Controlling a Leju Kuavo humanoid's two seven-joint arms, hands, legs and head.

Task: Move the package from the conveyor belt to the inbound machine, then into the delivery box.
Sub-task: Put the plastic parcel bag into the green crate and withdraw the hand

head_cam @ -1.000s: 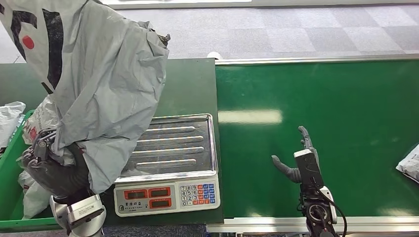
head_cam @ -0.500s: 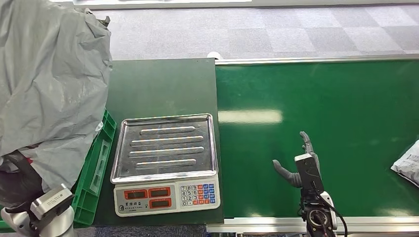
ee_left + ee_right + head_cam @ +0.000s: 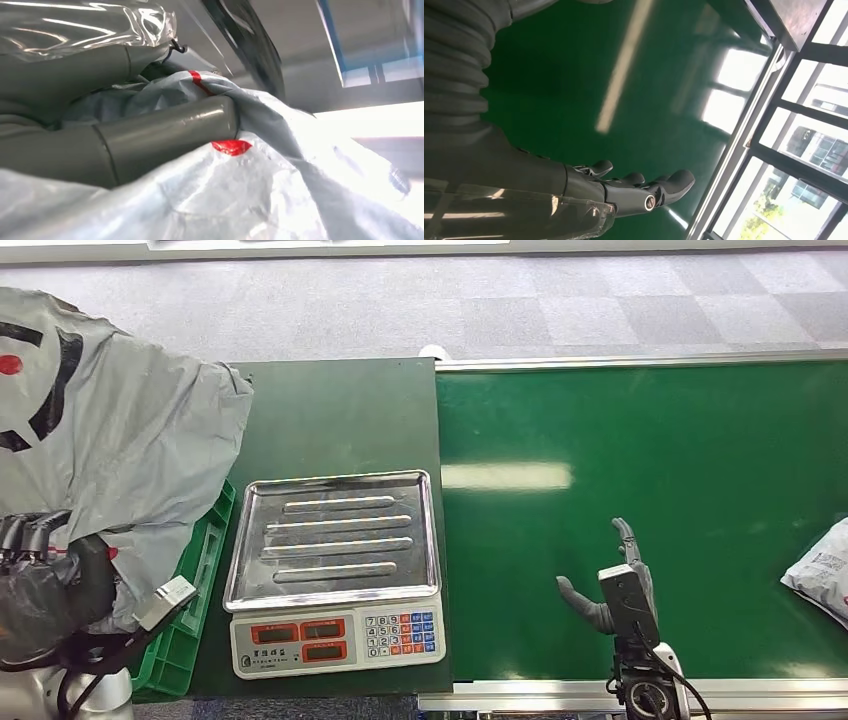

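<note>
The fingers [image 3: 165, 132] of the left hand [image 3: 45, 585] are clenching a fold of the grey bag [image 3: 120, 455], and the bag is hanging well up and off to the left of the scale [image 3: 335, 575], over the far part of the green crate [image 3: 195, 580]. Judging by the task, the bag is being held high so that its loose bulk is clearing the crate wall on its way in; weighing looks done, since the steel tray [image 3: 335, 535] is lying bare. The bag is sagging around the hand and leaving most of it visible in the head view.

The right hand [image 3: 612, 585] is hovering over the belt [image 3: 640, 440] with its fingers [image 3: 659, 187] released and spread, thumb out to the side, holding nothing. It is probably waiting there because a second parcel [image 3: 820, 570] is lying near the right end of the belt, well apart from the hand.

The left wrist view is giving what the head view cannot: a thick grey finger pressing straight into the plastic beside a red mark [image 3: 231, 146], so the grip is plainly on the bag itself and not on a strap. The head view is giving the layout instead: bag over crate, scale between crate and belt on the dark tabletop [image 3: 340, 415]. The right wrist view is confirming that nothing is lying between the open fingers and the green belt surface.
</note>
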